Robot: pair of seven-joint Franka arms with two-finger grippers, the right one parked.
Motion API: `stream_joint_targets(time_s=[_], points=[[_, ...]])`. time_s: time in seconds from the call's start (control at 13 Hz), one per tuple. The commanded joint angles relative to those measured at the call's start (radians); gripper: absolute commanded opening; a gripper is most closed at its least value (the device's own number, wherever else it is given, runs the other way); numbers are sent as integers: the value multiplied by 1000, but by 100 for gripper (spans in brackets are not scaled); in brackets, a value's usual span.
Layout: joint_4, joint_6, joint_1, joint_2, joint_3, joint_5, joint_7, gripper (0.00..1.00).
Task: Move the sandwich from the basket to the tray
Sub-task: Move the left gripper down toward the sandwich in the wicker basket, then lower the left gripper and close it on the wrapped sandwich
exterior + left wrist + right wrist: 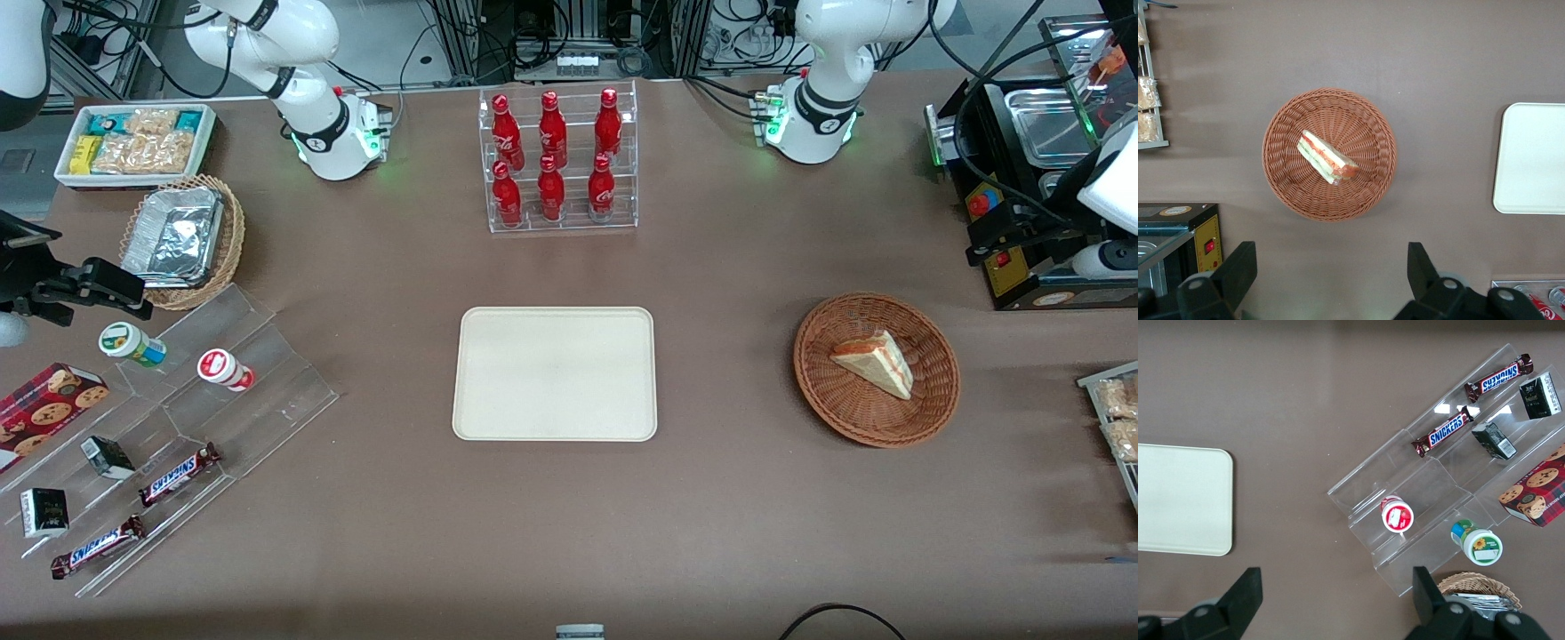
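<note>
One sandwich (1327,157) lies in the basket (1281,179), and I see my gripper (1331,270) wide open, high above the basket, holding nothing.

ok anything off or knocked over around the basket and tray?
Nothing stands out. The sandwich lies whole in the basket, the tray sits bare and square, and the claw hangs open above the table beside the basket.

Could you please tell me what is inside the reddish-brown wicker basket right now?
Only the sandwich lies in the basket; the weave beneath it is covered. The open gripper hangs above the table beside the basket.
</note>
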Motion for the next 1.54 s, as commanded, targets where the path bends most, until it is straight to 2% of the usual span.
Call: stream_joint_targets(time_s=[0.0,0.23,0.46,0.62,0.85,0.92,1.23,1.46], points=[[19,-23,-1,5,2,8,8,100],[9,-17,9,14,5,12,12,100],[-24,24,7,48,5,69,-9,100],[-24,26,12,85,9,62,-29,100],[-77,67,44,114,9,69,-324,99],[-129,113,41,114,9,77,-369,100],[-351,377,33,108,9,77,-683,100],[-543,637,50,112,9,74,-828,100]])
